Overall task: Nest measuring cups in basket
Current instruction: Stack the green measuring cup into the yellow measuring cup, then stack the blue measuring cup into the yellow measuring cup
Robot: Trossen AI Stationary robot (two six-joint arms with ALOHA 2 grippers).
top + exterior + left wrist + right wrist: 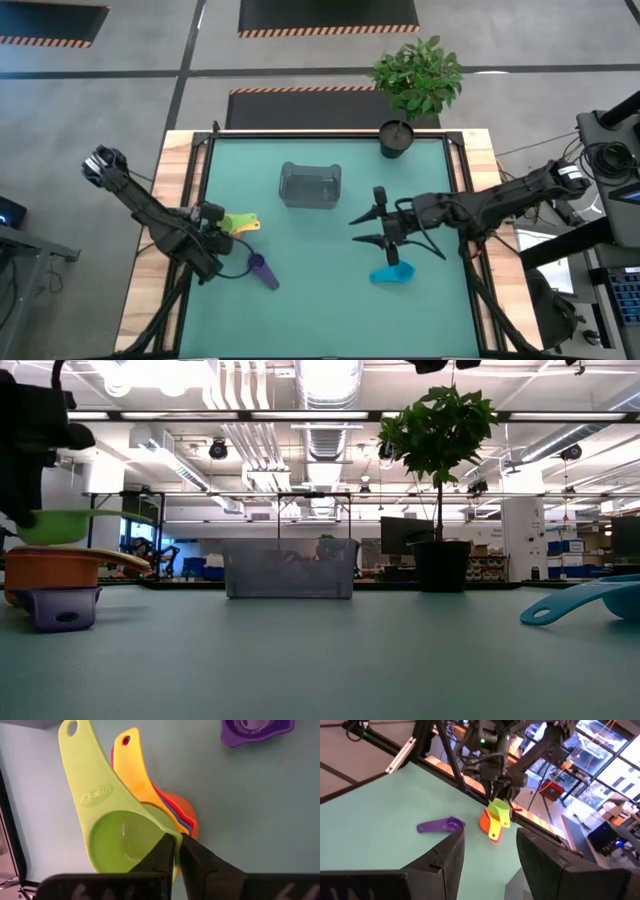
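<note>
My left gripper is shut on a green measuring cup at the table's left. The cup is just over a nested stack of cups, orange outermost and the yellow handle on top. Whether the green cup touches the stack, I cannot tell. A purple cup lies on the table near the stack. A cyan cup lies at the right. The grey basket stands at the far middle. My right gripper is open and empty, between the basket and the cyan cup. My left gripper pinches the green cup's bowl rim on the side away from the handle, one finger inside the bowl and one outside. The fingers come from above, pointing down. The cup sits level and mouth up over the stack, with its handle toward the table's right.
A black pot with a green plant stands at the table's far right edge. A black frame runs along the table's left and right sides. Bare green mat lies between the two arms and along the near edge.
</note>
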